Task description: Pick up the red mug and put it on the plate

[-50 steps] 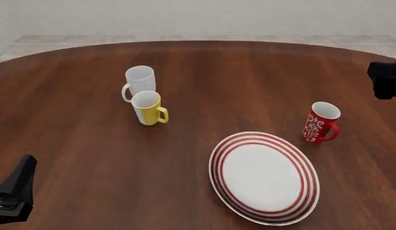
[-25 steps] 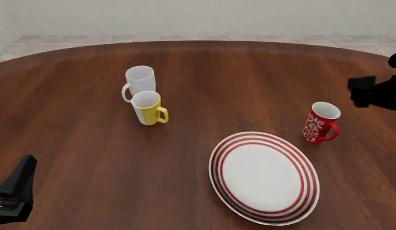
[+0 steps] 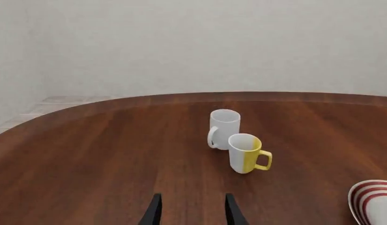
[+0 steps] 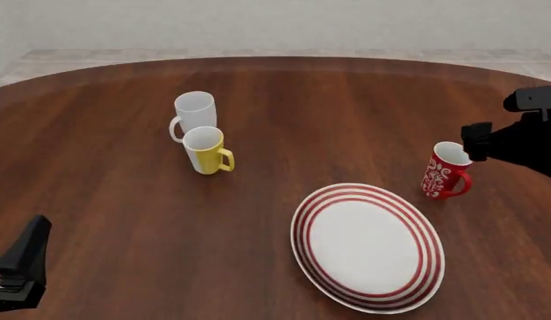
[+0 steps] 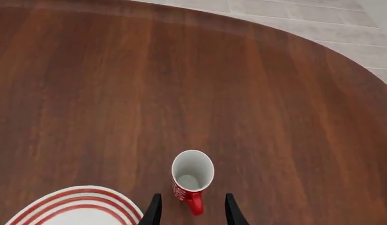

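Observation:
The red mug [image 4: 446, 171] stands upright on the table, just right of and behind the plate [image 4: 304, 220], with its handle toward the near side. My right gripper [image 4: 478, 140] is open and hovers above and slightly right of the mug. In the right wrist view the mug [image 5: 192, 176] sits just ahead of the two spread fingers of this gripper [image 5: 192, 201], its handle pointing between them; the plate's rim [image 5: 75, 194] shows beside it. My left gripper [image 4: 22, 267] is open and empty at the near left [image 3: 192, 211].
A plain white mug [image 4: 195, 110] and a yellow mug [image 4: 204, 150] stand close together at the left middle of the brown table; they also show in the left wrist view as the white mug [image 3: 224, 126] and the yellow mug [image 3: 245, 152]. The plate's edge [image 3: 368, 197] shows there too.
My right gripper has moved in from the right edge, leftward and lower, to above the red mug. The left arm and all the mugs have not moved.

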Tool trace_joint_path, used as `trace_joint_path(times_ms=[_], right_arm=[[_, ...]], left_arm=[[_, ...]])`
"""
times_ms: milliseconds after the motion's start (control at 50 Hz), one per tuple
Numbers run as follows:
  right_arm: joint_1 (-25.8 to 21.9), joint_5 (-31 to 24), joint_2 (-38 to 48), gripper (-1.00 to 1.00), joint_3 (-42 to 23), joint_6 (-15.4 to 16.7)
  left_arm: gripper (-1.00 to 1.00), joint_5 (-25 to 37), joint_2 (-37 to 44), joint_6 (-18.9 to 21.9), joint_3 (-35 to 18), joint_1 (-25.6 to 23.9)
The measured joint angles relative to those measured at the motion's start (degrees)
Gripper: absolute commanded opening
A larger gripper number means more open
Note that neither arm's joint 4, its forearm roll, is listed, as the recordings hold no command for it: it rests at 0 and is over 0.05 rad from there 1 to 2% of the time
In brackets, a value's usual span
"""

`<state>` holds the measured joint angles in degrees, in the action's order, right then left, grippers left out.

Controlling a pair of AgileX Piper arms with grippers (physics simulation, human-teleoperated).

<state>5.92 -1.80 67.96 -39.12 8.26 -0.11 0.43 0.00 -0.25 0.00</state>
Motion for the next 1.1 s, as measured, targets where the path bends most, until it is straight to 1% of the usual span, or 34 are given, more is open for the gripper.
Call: trace_joint_path(times_ms=[580,1100], right_arm=[[0.17,6.97,7.89,1.00,2.40,-0.15],[0.49,10.96,13.24,1.00,3.13,-1.11]], left_arm=[[1.00,0.00,0.00,0.00,0.00,0.00],[1.00,0.00,0.00,0.00,0.00,0.00]])
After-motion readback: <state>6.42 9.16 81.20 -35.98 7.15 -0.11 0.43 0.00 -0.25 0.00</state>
